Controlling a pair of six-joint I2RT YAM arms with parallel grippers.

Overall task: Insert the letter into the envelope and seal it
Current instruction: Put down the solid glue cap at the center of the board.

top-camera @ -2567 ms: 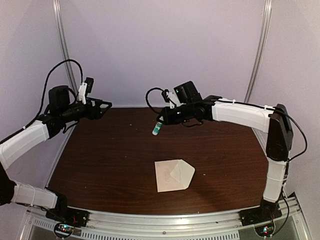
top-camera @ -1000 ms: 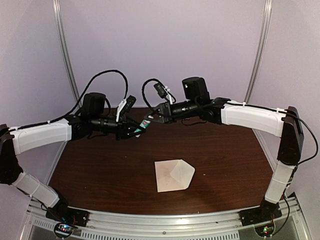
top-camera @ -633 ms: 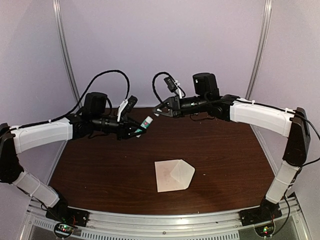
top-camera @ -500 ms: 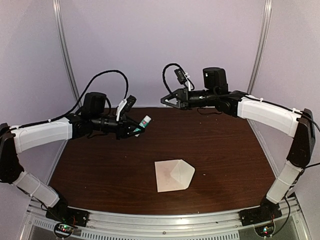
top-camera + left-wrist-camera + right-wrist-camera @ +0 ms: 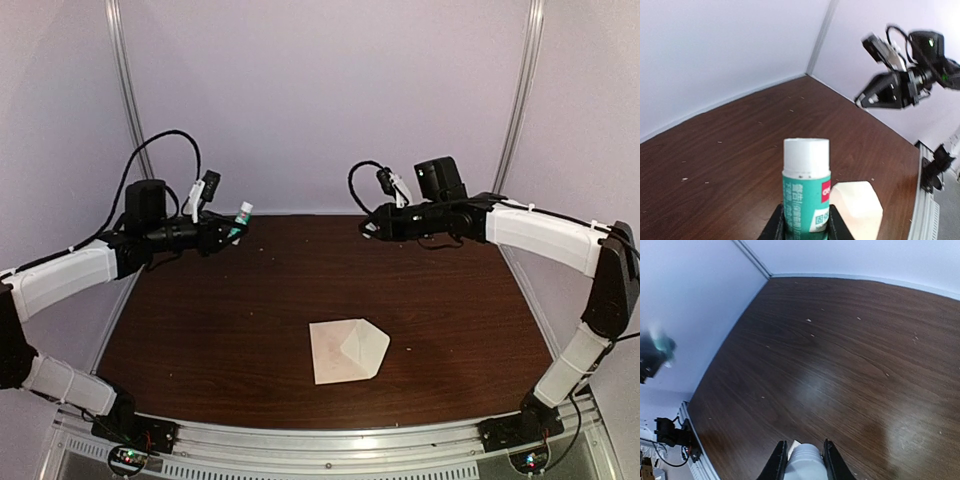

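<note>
The envelope [image 5: 345,352] lies flat on the table [image 5: 200,330], nearest the arm bases, with its pointed flap toward the right arm's side. No separate letter shows, and whether one is already inside cannot be told. Neither gripper touches the envelope.

Beyond the envelope and to its left, well apart and raised above the wood, is the left gripper [image 5: 806,216]. Its fingers are closed on the green body of a glue stick [image 5: 806,172], whose white end points away from the wrist. Beyond the envelope and to its right, also well apart and aloft, the right gripper [image 5: 804,450] pinches a small white rounded piece, likely the cap [image 5: 804,462] of that stick.

The two arms hang apart at like height, which reads as glue being made ready for the flap. One gripper holds the tube and the other holds the lid clear of it. I judge sealing to be the step in hand, with the glue not yet brought to the paper.

The table is dark brown wood grain, glossy enough to show a soft sheen, with a few pale specks. Behind the envelope, past the table's far edge, stands a plain pale lilac wall [image 5: 320,90] with a slim metal post [image 5: 125,90] on either side.
</note>
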